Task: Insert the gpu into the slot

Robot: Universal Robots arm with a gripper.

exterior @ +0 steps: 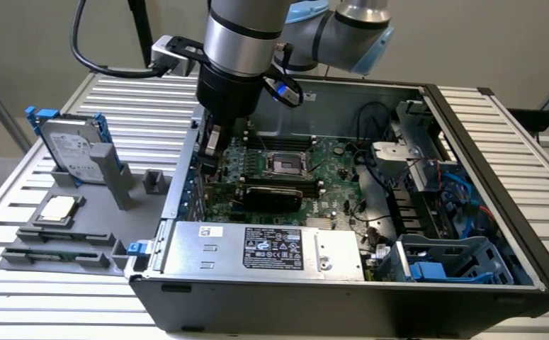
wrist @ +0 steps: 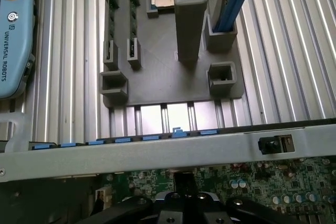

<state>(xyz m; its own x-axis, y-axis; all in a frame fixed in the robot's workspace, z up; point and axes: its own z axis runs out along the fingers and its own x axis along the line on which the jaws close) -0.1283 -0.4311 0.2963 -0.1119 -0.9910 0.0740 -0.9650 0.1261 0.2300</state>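
Observation:
The gpu (exterior: 272,191), a flat black card, sits across the motherboard between the CPU socket and the silver power supply. The slot is hidden. In the exterior view my gripper (exterior: 214,150) hangs from the arm just above the card's end at the exterior view's left, close to the case's rear wall. I cannot tell whether it touches the card. In the wrist view the gripper (wrist: 184,184) points down at the green board with its black fingers (wrist: 179,182) drawn together and shut.
The open computer case has a tall rear wall (wrist: 157,153) beside the gripper. A silver power supply (exterior: 265,248) and a blue drive cage (exterior: 444,258) fill its near side. Outside stands a grey fixture plate (exterior: 95,227) with a hard drive (exterior: 71,152), a CPU (exterior: 59,207) and memory sticks. A teach pendant (wrist: 13,35) lies nearby.

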